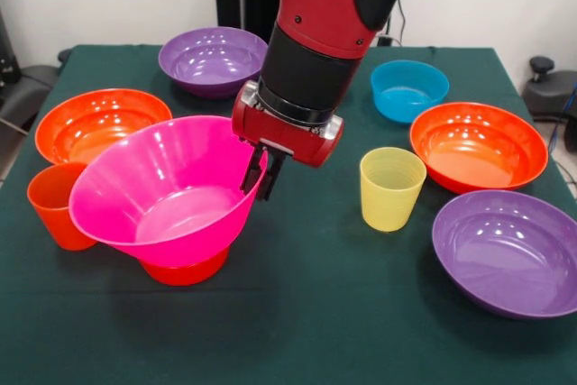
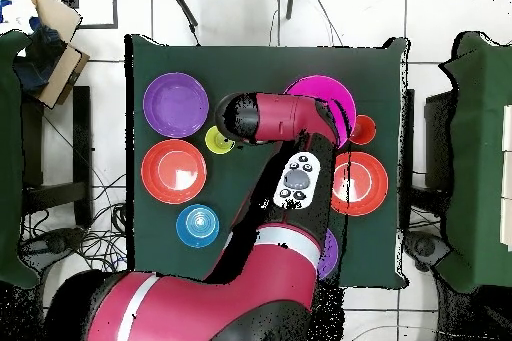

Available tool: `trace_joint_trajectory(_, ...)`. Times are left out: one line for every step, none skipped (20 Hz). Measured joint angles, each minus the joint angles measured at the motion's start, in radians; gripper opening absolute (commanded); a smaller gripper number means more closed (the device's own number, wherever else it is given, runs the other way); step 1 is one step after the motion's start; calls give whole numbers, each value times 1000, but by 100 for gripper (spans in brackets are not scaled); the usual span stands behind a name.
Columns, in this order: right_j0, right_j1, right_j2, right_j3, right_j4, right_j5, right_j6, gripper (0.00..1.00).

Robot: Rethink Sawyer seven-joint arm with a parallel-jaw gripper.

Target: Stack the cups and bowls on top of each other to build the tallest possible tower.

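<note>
- Counter (image 1: pixel 297 313) under a dark green cloth; bowls and cups spread across it.
- Pink bowl (image 1: pixel 167 191) at front left, tilted, its far rim higher. It sits on a red thing (image 1: pixel 187 270) that shows only as a rim under its base; cup or bowl, I cannot tell.
- Gripper (image 1: pixel 261 171) comes down at the pink bowl's right rim. The dark jaws pinch that rim, one finger inside the wall, one outside.
- Red and black arm (image 1: pixel 315 15) drops in from above, hiding part of the far purple bowl (image 1: pixel 212 60).
- Orange cup (image 1: pixel 56 205) upright, touching the pink bowl's left side.
- Left orange bowl (image 1: pixel 101 123) just behind the orange cup, partly covered by the pink bowl's rim.
- Yellow cup (image 1: pixel 390 188) upright, alone near the middle, well clear of the pink bowl.
- Blue bowl (image 1: pixel 408 89) at far right, near the arm.
- Right orange bowl (image 1: pixel 478 146) just in front of the blue bowl, beside the yellow cup.
- Near purple bowl (image 1: pixel 507 250) at front right, close to the right orange bowl.
- Overhead: the arm covers most of the pink bowl; only its magenta edge (image 2: pixel 335 97) shows.
- All loose bowls lie mouth up, apart from one another.
</note>
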Motion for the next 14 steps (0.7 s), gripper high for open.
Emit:
trace_joint_trajectory(0, 0, 0, 0, 0, 0, 0, 0)
trace_joint_trajectory(-1, 0, 0, 0, 0, 0, 0, 0)
trace_joint_trajectory(-1, 0, 0, 0, 0, 0, 0, 0)
trace_joint_trajectory(-1, -1, 0, 0, 0, 0, 0, 0)
trace_joint_trajectory(-1, -1, 0, 0, 0, 0, 0, 0)
trace_joint_trajectory(-2, -2, 0, 0, 0, 1, 0, 0)
trace_joint_trajectory(-2, -2, 0, 0, 0, 2, 0, 0)
trace_joint_trajectory(-2, -3, 0, 0, 0, 4, 0, 0)
trace_joint_trajectory(-2, -5, 0, 0, 0, 7, 0, 0)
trace_joint_trajectory(-2, -6, 0, 0, 0, 11, 0, 0)
trace_joint_trajectory(-2, -8, 0, 0, 0, 17, 0, 0)
trace_joint_trajectory(-2, -10, 0, 0, 0, 22, 0, 0)
trace_joint_trajectory(-2, -11, 0, 0, 0, 28, 0, 0)
trace_joint_trajectory(-2, -15, 0, 0, 0, 46, 0, 0)
